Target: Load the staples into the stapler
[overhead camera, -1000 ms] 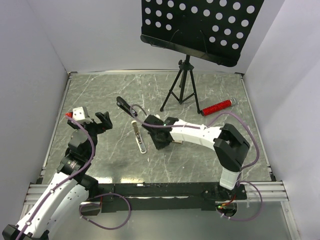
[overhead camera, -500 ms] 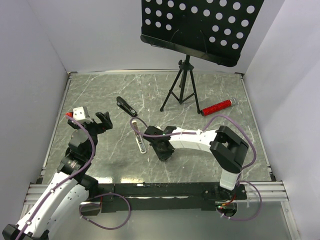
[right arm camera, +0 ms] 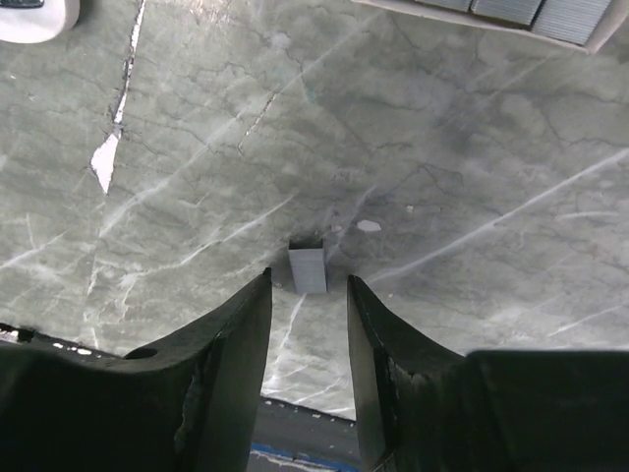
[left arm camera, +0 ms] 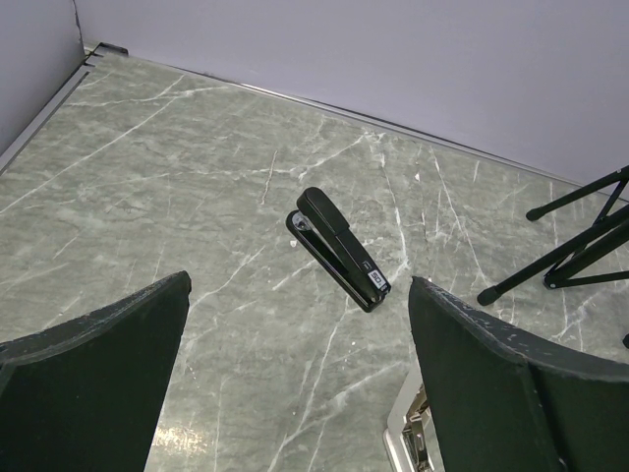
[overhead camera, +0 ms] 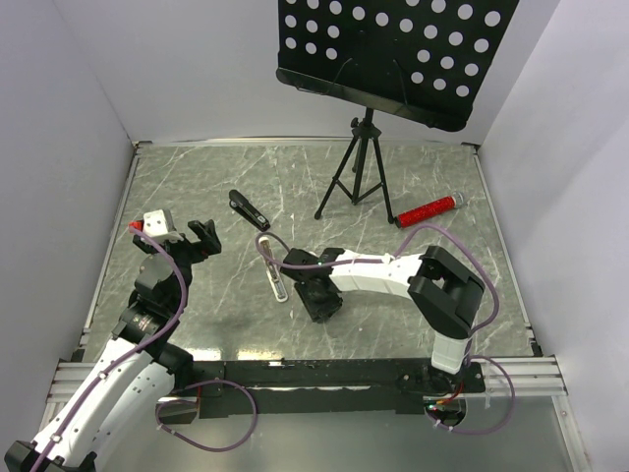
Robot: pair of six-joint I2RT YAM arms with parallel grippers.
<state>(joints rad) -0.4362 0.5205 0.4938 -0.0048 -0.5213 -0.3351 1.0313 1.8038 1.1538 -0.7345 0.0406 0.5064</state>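
Straddling the staples (right arm camera: 307,269), your right fingers (right arm camera: 236,334) stand slightly apart, one on each long side of the little grey strip, and neither pad seems to touch it. Close slowly and evenly so both pads meet the strip together. A one-sided push would likely skate it across the bench (right arm camera: 462,187) or snap it. Stay low and grip its sides, keeping it flat for the lift.

Just left of that hand in the overhead view lies the open stapler (overhead camera: 276,275), near but apart from the strip, and I judge it the one to load. Your left fingers (left arm camera: 98,374) are spread wide with nothing between them, looking out at a black stapler (left arm camera: 339,248) farther back.

From above, the right wrist covers the strip entirely. You cannot tell whether the open stapler's channel is clear. The staple box (right arm camera: 531,8) is cut off at the wrist view's top edge, and a white object (right arm camera: 34,15) in the corner is too cropped to name.
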